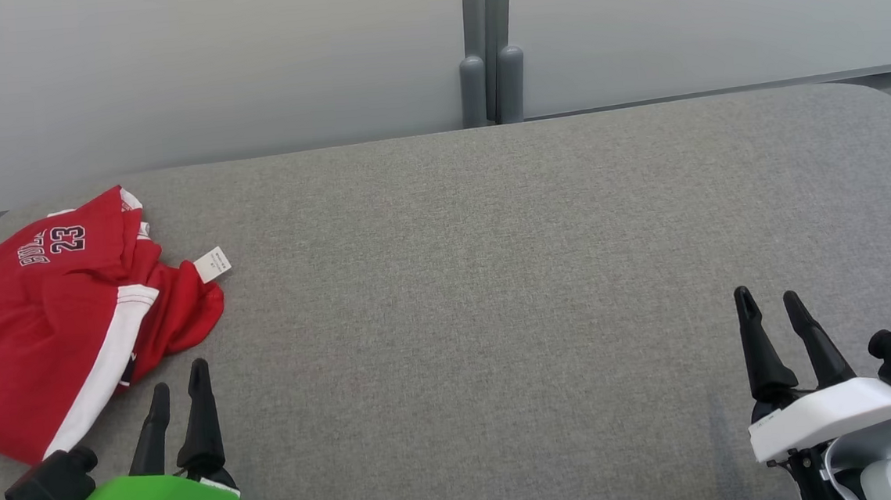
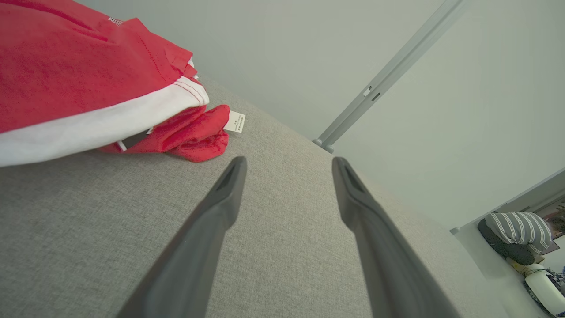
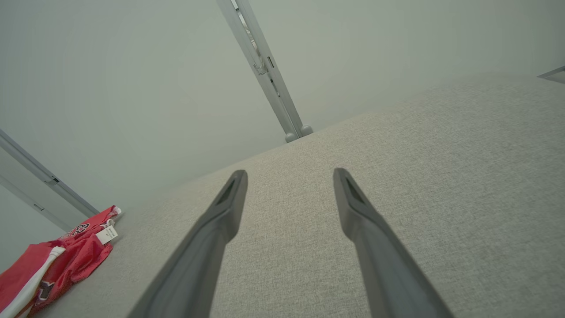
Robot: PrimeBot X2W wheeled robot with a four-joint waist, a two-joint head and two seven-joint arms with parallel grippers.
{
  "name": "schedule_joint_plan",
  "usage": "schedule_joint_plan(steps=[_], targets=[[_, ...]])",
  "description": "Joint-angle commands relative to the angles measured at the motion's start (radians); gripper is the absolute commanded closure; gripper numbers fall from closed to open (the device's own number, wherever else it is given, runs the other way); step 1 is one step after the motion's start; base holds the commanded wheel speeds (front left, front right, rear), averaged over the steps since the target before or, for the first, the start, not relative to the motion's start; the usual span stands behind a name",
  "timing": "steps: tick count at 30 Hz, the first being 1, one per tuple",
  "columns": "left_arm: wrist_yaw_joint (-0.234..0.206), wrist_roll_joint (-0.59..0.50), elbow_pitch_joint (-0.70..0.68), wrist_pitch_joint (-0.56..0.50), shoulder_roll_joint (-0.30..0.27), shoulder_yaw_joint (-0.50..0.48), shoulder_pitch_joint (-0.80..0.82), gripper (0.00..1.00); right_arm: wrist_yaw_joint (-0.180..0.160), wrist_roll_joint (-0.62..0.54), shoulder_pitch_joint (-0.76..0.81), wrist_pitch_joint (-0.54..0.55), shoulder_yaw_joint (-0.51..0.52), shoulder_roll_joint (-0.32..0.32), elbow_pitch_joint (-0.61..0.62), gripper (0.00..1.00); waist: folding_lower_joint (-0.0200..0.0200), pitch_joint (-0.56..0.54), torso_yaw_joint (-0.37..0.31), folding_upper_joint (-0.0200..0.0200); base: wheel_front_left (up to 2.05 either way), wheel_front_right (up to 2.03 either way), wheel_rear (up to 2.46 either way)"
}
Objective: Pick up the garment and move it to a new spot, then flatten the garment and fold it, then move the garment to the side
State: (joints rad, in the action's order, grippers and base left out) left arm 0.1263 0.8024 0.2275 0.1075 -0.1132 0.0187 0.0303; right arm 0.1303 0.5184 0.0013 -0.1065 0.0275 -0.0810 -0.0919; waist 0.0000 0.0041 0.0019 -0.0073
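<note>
A crumpled red garment (image 1: 50, 317) with white stripes, a "23" print and a white tag lies at the far left of the grey table (image 1: 494, 278). My left gripper (image 1: 180, 376) stands open just right of the garment's near edge, apart from it, fingers empty. In the left wrist view the garment (image 2: 79, 75) bulges at the upper left beyond the open left gripper (image 2: 289, 162). My right gripper (image 1: 766, 296) is open over bare cloth at the lower right. The right wrist view shows the right gripper (image 3: 290, 173) open and the garment (image 3: 66, 260) far off at the lower left.
A pale wall with a grey post (image 1: 490, 51) runs behind the table's far edge. The table's right corner is rounded. In the left wrist view a person in a striped top (image 2: 521, 234) sits far off at the right.
</note>
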Motion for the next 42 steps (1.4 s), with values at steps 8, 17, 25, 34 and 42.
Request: schedule_joint_plan(steps=[8, 17, 25, 34, 42], targets=[[0.004, -0.129, -0.015, 0.031, -0.029, 0.022, -0.004, 0.00, 0.000, -0.130, 0.004, -0.032, -0.010, -0.026, 0.011, 0.00, 0.0000, -0.001, -0.001, 0.0038, 0.00, 0.00, 0.00], [0.004, -0.228, 0.001, 0.055, -0.053, 0.047, -0.007, 0.00, 0.000, -0.222, 0.001, -0.056, -0.003, -0.037, -0.008, 0.00, 0.0000, -0.001, -0.003, 0.0043, 0.00, 0.00, 0.00], [0.005, -0.302, 0.016, 0.074, -0.068, 0.054, -0.013, 0.00, 0.000, -0.292, 0.009, -0.076, 0.004, -0.038, -0.021, 0.00, 0.0000, -0.002, -0.007, 0.0048, 0.00, 0.00, 0.00], [0.005, -0.359, 0.045, 0.094, -0.083, 0.064, -0.015, 0.00, 0.001, -0.369, 0.008, -0.095, 0.016, -0.038, -0.022, 0.00, 0.0000, -0.004, -0.013, 0.0053, 0.00, 0.00, 0.00], [0.005, -0.411, 0.055, 0.111, -0.089, 0.051, -0.019, 0.00, 0.000, -0.392, 0.001, -0.113, 0.021, -0.044, -0.045, 0.00, 0.0000, -0.006, -0.013, 0.0058, 0.00, 0.00, 0.00]])
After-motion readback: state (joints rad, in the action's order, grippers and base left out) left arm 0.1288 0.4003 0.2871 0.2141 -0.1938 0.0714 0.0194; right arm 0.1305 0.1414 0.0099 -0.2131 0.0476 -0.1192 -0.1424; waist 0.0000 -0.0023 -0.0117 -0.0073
